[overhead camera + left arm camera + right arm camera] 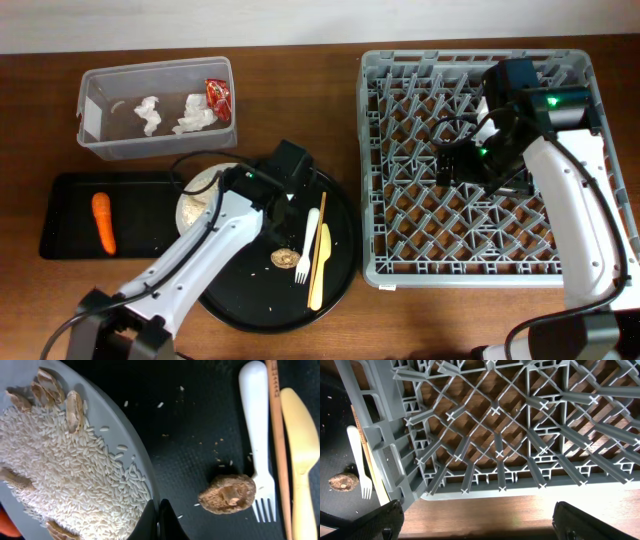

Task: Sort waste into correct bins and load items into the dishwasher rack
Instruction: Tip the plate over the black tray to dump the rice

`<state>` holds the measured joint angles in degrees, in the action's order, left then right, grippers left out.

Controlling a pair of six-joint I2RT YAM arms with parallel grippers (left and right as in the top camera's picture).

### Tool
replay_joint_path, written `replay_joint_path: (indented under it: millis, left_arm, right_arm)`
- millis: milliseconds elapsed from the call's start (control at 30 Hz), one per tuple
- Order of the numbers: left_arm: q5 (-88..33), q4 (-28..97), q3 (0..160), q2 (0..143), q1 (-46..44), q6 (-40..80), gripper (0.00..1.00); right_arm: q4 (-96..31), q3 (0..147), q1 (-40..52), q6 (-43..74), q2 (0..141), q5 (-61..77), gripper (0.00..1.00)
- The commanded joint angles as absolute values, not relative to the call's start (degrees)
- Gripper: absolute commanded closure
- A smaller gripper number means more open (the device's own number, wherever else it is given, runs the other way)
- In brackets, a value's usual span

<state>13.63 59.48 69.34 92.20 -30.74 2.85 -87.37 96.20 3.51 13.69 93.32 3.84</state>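
2 napkins, 3 utensils — 1 wrapper, 1 carrot, 1 plate, 1 lump.

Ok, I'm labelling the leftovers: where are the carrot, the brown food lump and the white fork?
carrot point(103, 222), overhead view, middle of its body.
brown food lump point(227, 494), left wrist view, its centre.
white fork point(256, 435), left wrist view, on the handle.

The left arm, left of the rack, has smooth white shells, black joints and a black wrist block with a looping black cable. The right arm, over the rack, looks the same. Small green lights glow on both.
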Motion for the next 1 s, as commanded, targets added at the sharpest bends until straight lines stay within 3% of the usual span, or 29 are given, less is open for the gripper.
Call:
replay_joint_path:
  millis: [0,300,600,800,967]
  left_arm:
    - [16.5,59.7,70.9,87.9,-28.5,3.6,1.00]
    - [12.2,58.1,70.9,87.4,-15.2,2.9,1.00]
    - [-5.5,57.1,70.9,87.4,-3.5,-2.2,1.00]
    - [-23.8,57.1,70.9,87.4,7.0,-8.9,1.00]
    - [-29.5,57.0,70.9,87.4,12.5,-10.9,1.00]
  right_arm:
    - [-87.4,96.2,3.4,13.7,93.1,2.3,0.01]
    - [-87.7,96.2,3.4,13.8,93.1,2.3,0.01]
    - [-87.9,96.2,3.4,13.8,93.1,2.3,0.01]
    - [-88.3,96.2,3.4,13.8,93.1,2.3,0.01]
    - [-88.8,96.2,3.4,13.8,93.1,2.3,0.01]
